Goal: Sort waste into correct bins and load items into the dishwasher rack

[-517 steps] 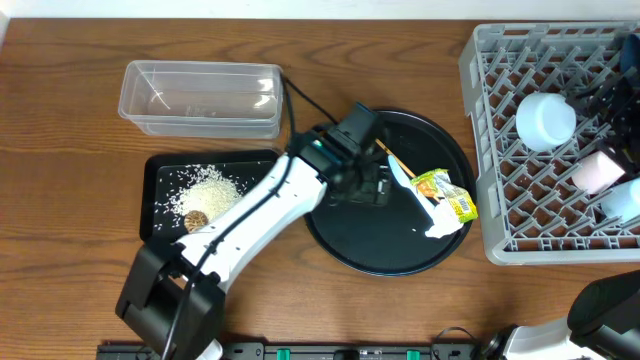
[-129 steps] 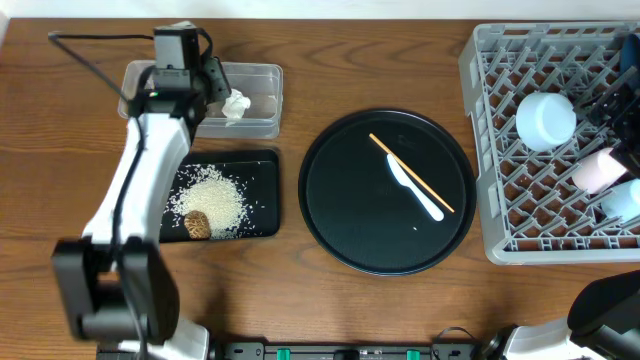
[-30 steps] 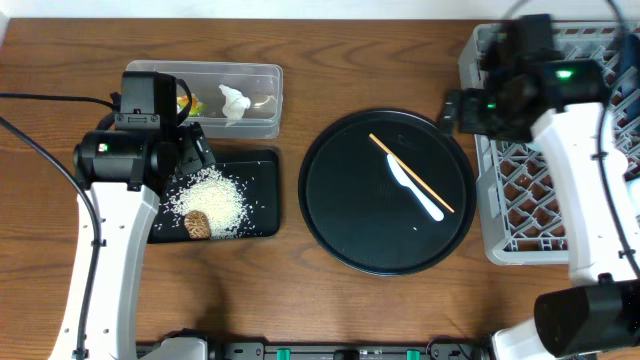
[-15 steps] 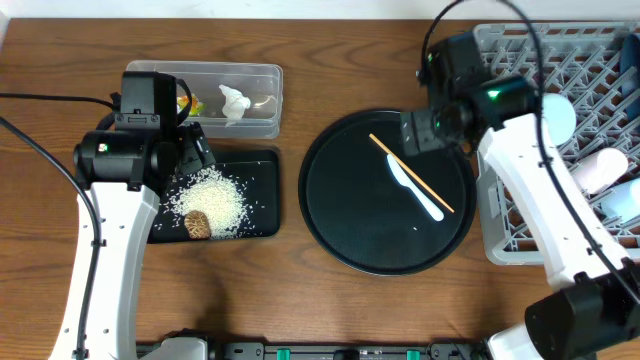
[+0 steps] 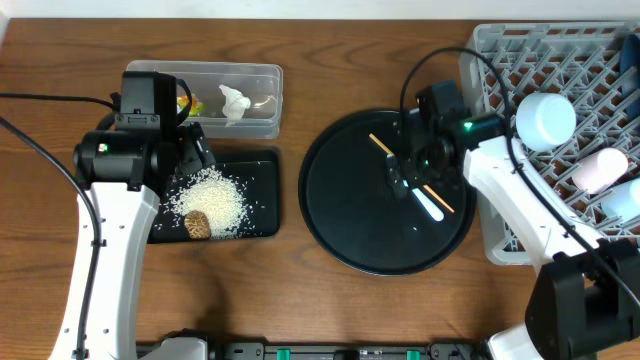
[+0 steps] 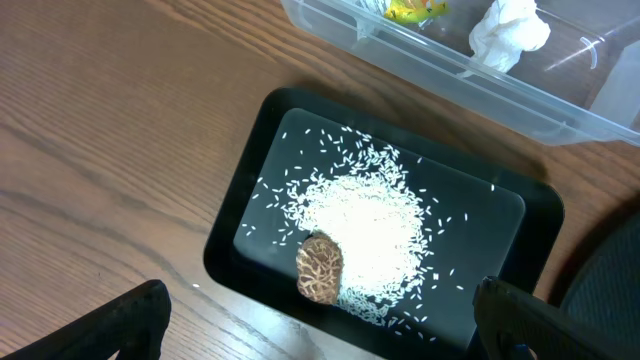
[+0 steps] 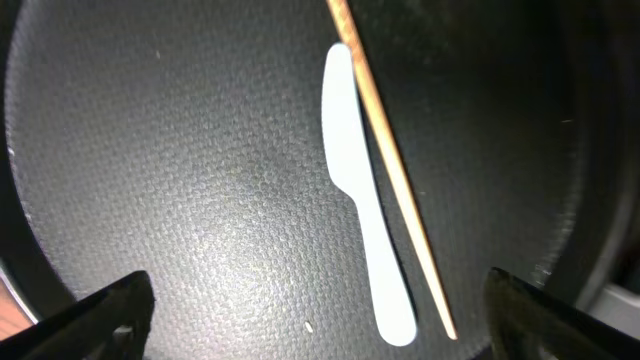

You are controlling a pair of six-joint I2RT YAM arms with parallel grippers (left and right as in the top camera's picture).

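Black textured plastic fills the right wrist view: the round black tray (image 5: 340, 230) at the table's centre, with a white plastic knife (image 7: 357, 205) lying on it. A thin wooden stick (image 7: 393, 170) runs along the knife's 3 o'clock edge, apparently touching it near the 12 o'clock end. The right gripper (image 5: 408, 170) hangs directly above these 2 things with its fingers spread wide, holding nothing.

The waste looks sorted. At 10 o'clock the clear tub (image 5: 255, 110) holds the yellow-green wrapper (image 6: 415, 10) and the white tissue (image 6: 510, 25). Just below it, at 9 o'clock, the black rectangular tray (image 5: 262, 175) carries the rice (image 6: 365, 225), with the brown lump (image 6: 320, 268) at the heap's 7 o'clock edge. The left gripper (image 6: 322, 330) hovers over that tray, wide open and empty.

At 3 o'clock the grey rack (image 5: 520, 240) has a white bowl (image 5: 546, 118), a pink cup (image 5: 600, 168) and a light-blue cup (image 5: 625, 200) among its pegs. A dark-blue dish, likely a plate, can be made out at the rack's right edge.

The step in hand appears to be the right arm's pickup from the round tray, most likely of the knife for the rack. The next move probably calls for a straight descent, with the fingers straddling the knife across its narrow width. The knife lies flat and thin, so the tips must reach the tray surface. The closing jaws could also catch the stick.
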